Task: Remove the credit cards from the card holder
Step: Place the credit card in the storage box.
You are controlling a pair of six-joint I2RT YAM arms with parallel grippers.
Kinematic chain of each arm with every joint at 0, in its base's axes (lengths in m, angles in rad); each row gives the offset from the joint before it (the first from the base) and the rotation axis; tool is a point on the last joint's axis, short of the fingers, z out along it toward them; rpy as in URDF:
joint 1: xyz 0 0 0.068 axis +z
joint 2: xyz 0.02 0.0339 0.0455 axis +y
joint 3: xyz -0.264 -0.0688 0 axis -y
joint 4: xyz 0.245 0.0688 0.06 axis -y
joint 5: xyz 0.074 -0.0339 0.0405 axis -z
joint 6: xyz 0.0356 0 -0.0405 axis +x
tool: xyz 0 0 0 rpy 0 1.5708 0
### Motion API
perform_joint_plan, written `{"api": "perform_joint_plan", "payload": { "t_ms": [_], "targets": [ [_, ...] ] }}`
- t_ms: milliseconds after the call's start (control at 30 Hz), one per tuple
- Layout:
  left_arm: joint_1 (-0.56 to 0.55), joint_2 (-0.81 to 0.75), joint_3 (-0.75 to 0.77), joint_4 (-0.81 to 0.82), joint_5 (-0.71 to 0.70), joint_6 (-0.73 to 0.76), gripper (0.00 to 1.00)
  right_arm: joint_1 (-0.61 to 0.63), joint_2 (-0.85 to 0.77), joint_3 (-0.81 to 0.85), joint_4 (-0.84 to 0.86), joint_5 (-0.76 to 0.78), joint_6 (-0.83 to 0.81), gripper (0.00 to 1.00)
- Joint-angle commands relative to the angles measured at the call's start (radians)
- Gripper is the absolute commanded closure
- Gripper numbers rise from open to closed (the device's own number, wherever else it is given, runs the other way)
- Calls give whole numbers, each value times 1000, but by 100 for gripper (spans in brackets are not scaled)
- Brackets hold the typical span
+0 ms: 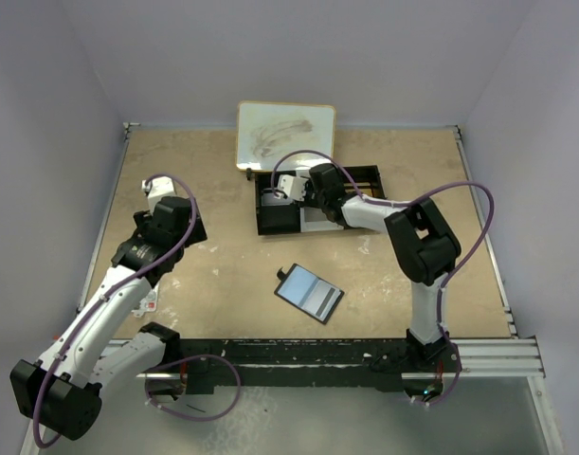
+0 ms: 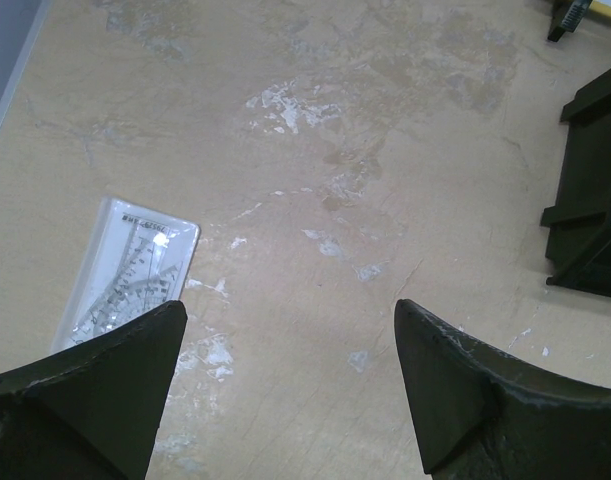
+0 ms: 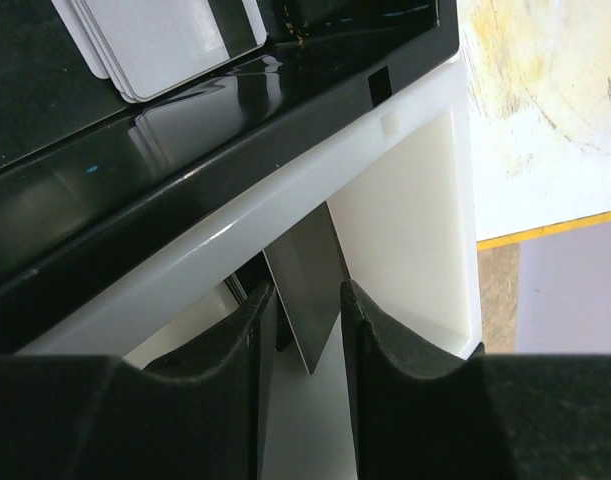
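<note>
The card holder (image 1: 309, 292) lies open on the table's middle, its grey-blue inside up, with no gripper near it. My right gripper (image 1: 291, 191) hangs over the middle of the black-and-white tray (image 1: 365, 176). In the right wrist view its jaws (image 3: 307, 340) stand a narrow gap apart. A grey card (image 3: 307, 285) shows face-on between and beyond them, leaning in the tray's white compartment (image 3: 415, 230), not pinched. A stack of white cards (image 3: 160, 40) lies in the black compartment. My left gripper (image 2: 290, 340) is open and empty above bare table.
A white printed card (image 2: 125, 275) lies on the table left of my left gripper; it also shows by the left arm (image 1: 149, 301). A small whiteboard (image 1: 285, 135) leans behind the tray. The tray's black edge (image 2: 590, 200) shows at the right of the left wrist view.
</note>
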Motion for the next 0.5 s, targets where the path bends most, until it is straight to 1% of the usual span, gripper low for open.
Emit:
{"api": "perform_joint_plan", "payload": {
  "t_ms": [0, 200, 467],
  "targets": [
    [0, -3, 14, 31, 3, 13, 18, 7, -48, 20, -17, -32, 1, 64],
    [0, -2, 13, 33, 5, 13, 18, 6, -56, 17, 1, -7, 16, 63],
    [1, 6, 13, 36, 18, 19, 18, 5, -66, 1, -4, -21, 46, 61]
  ]
}}
